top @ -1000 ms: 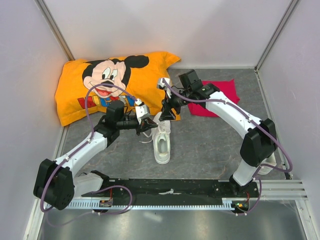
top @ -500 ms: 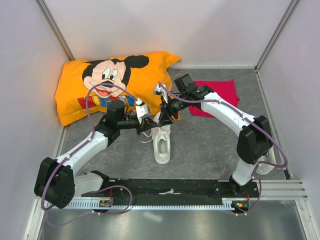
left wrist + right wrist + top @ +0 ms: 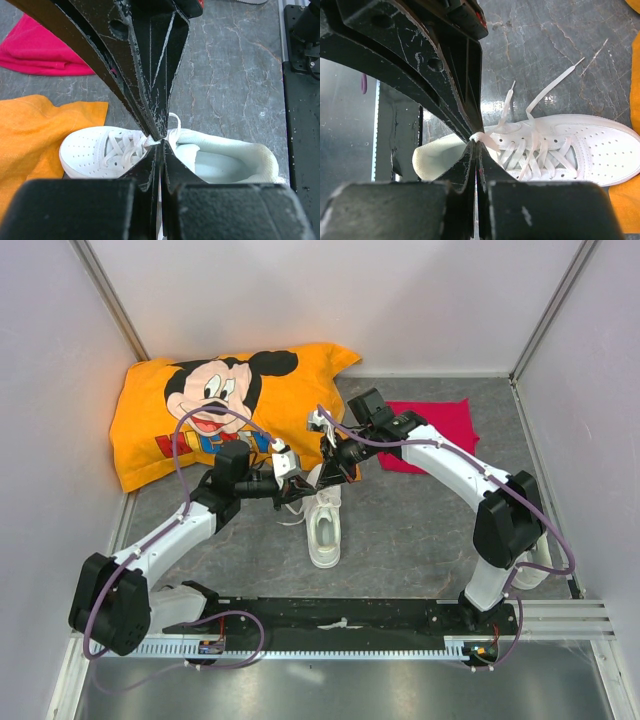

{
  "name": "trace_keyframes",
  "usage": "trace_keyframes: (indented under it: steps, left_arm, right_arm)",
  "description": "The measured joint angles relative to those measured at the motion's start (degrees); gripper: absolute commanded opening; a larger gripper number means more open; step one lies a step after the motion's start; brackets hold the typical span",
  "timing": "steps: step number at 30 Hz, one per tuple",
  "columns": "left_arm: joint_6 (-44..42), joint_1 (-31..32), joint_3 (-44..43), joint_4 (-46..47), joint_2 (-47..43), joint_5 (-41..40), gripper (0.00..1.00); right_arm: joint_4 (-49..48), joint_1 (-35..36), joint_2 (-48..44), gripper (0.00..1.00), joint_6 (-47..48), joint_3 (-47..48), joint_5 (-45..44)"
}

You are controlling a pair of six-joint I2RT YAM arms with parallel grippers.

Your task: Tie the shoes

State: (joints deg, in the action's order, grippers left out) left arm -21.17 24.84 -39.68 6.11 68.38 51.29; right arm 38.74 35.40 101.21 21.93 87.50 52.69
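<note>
The white sneaker (image 3: 324, 532) sits on its sole on the grey table (image 3: 420, 530) in mid-scene, with its toe at the near edge of the orange pillow (image 3: 230, 410) and its heel toward the arm bases. Over its tongue, the left gripper (image 3: 161, 141) and the right gripper (image 3: 476, 137) are each clenched on a strand of the laces (image 3: 555, 86), one from either side. The laces look thin, limp and probably slick, so they are best pinched close to the eyelets and drawn gently, since the light shoe would likely slide or tip under a hard pull.
</note>
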Motion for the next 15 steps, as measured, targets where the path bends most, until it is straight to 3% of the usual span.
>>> trace_keyframes:
  steps: [2,5,6,9,15]
  left_arm:
    - [-0.46,0.00,0.00,0.00,0.04,0.04,0.02]
    - [-1.22,0.00,0.00,-0.20,0.15,0.00,0.19]
    - [-1.46,0.00,0.00,-0.37,0.15,-0.13,0.34]
    - [-2.93,-0.02,0.00,-1.64,0.15,-0.63,0.49]
    - [-7.67,-2.54,0.02,-6.43,-0.63,-2.51,0.56]
  right_arm:
    - [0.00,0.00,0.00,0.00,0.31,0.00,-0.02]
    - [-0.02,0.00,0.00,0.00,0.63,-0.17,-0.07]
    - [-0.07,-0.02,0.00,0.00,0.70,-0.28,-0.13]
    - [-0.24,-0.15,0.00,0.00,0.79,-1.07,-0.66]
    - [-1.60,-0.37,-0.22,0.00,0.50,-3.91,-2.23]
